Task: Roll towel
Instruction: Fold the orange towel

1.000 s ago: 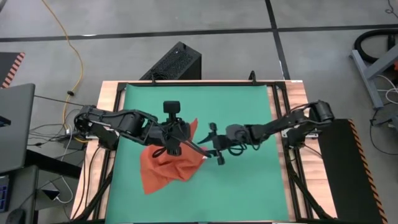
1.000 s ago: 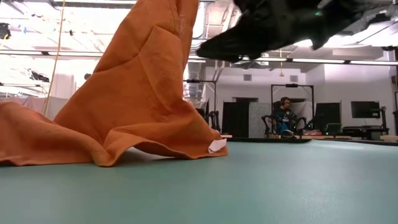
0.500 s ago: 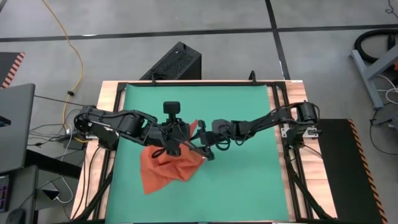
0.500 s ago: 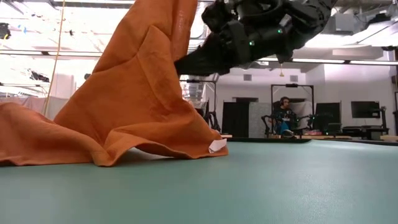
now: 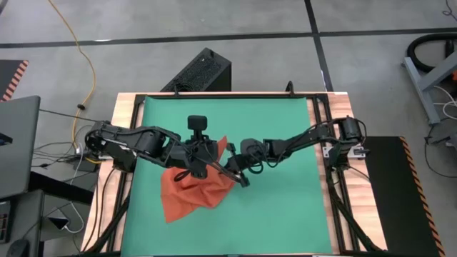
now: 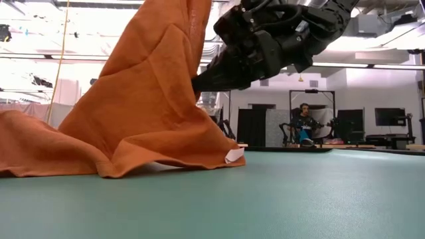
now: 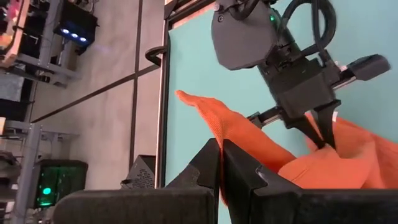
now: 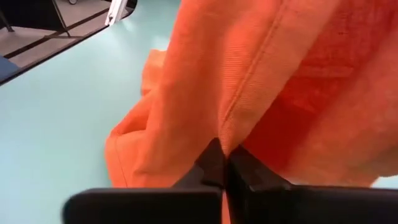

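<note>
The towel (image 5: 189, 191) is a rust-orange cloth. One part is raised and the rest lies heaped on the green mat (image 5: 285, 121), left of the middle. Its white tag (image 6: 232, 156) rests on the mat at the foot of the raised part. My left gripper (image 5: 213, 151) is shut on the towel's top, above the low view's frame. My right gripper (image 5: 230, 170) reaches in from the table's right and is shut on the raised part's edge, lower down (image 6: 198, 83). My left gripper pinches the towel just below a corner (image 7: 214, 134) between its two fingers; the corner tip (image 7: 186, 99) sticks out past them. The cloth hangs below the hold and its lower part lies on the mat. My right gripper pinches a hemmed edge (image 8: 235, 134) of the raised cloth between its two fingertips. It comes from the table's right, slanting a little downward. The cloth runs up from there to the left gripper's hold and down to the mat.
Black rails (image 5: 132, 107) frame the mat. A black box (image 5: 200, 71) stands beyond the far edge. The mat's right half (image 5: 285, 200) is bare. A person (image 6: 304, 123) sits far back in the room.
My right gripper has moved toward the table's left and down to the raised towel, then shut on its edge. The towel's heap and my left gripper have stayed where they were.
</note>
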Action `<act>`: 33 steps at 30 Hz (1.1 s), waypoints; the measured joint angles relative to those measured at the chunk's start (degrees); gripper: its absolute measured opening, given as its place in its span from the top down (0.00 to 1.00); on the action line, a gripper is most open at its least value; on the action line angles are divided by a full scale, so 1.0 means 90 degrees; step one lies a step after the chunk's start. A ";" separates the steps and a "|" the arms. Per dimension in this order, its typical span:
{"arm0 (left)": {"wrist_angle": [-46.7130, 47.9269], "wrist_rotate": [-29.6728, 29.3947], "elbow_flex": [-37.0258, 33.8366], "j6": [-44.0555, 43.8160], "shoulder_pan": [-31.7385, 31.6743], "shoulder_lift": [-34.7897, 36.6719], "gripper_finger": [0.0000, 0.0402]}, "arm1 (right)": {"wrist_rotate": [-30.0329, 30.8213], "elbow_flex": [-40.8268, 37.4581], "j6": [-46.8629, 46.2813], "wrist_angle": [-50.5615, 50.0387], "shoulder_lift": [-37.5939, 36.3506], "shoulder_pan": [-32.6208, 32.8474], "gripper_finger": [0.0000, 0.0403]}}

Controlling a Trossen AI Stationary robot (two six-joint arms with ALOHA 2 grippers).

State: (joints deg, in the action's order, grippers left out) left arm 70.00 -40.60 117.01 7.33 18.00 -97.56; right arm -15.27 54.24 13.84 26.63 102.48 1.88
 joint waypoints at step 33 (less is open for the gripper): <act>-0.0381 -0.0876 -0.0002 -0.1569 -0.3364 0.0032 1.00 | 0.9360 0.0000 0.0152 -0.3730 -0.3997 0.0731 0.99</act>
State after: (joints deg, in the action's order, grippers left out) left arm 66.57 -48.49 116.99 -6.79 -12.28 -97.27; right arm 68.96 54.24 15.21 -6.94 66.51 8.45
